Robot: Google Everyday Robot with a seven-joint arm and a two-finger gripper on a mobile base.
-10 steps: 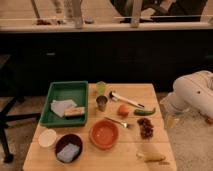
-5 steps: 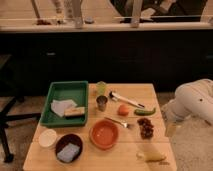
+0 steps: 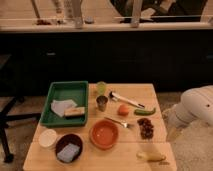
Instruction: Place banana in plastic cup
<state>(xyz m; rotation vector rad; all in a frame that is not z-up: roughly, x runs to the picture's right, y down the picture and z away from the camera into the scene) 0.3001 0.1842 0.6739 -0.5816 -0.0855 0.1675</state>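
- Logging step in hand: approach for the pick, with the grasp not yet begun.
- Observing banana [image 3: 151, 156] lying flat near the front right corner of the worktop [image 3: 112, 161], touching nothing; the nearest neighbour is the dark grape cluster [image 3: 146, 128] behind it.
- Observing plastic cup [image 3: 101, 87] standing upright toward the back centre, just behind the steel cup [image 3: 102, 103] and just right of the green tray [image 3: 65, 102]; well apart from banana.
- Noting gripper [image 3: 173, 131] hanging beyond the right edge of the worktop, below the white arm [image 3: 200, 107], roughly level with the grape cluster; jaws standing apart, holding nothing, touching nothing.
- Judging next move: bringing gripper inward and forward over banana, setting the jaws across its short width, lowering, closing.
- Judging the carry: lifting clear of the orange bowl [image 3: 104, 135], fork [image 3: 118, 122] and red-orange fruit [image 3: 123, 109] lying between the 2 task items, then tipping banana end-down, the cup mouth looking narrow.
- Flagging risk: steel cup standing just in front of plastic cup, so favouring a descent from above to avoid knocking either 1.
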